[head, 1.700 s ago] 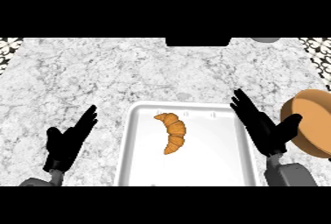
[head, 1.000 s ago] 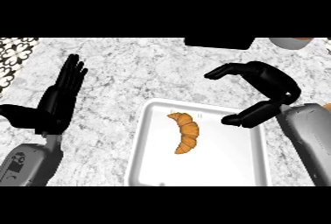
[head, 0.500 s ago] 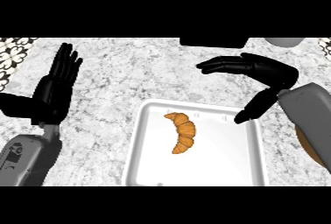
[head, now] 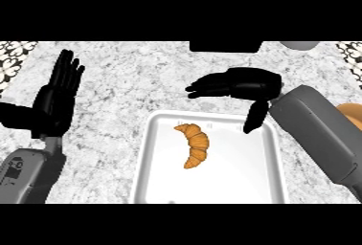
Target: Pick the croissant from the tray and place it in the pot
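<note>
Croissant (head: 196, 145) lies untouched in the far half of the tray (head: 240, 179). Right hand (head: 240, 83) hovers over the tabletop just beyond the tray's far edge, fingers held together and holding nothing, thumb hanging over the far right corner. Left hand (head: 53, 100) rests left of the tray, fingers straight and upright.

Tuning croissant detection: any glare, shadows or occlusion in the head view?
Head view: even light, no glare on the tray; the croissant shows whole, no distinct shadow; the thumb of the right hand overlaps the tray's far right corner; the right forearm hides most of the pot.
</note>
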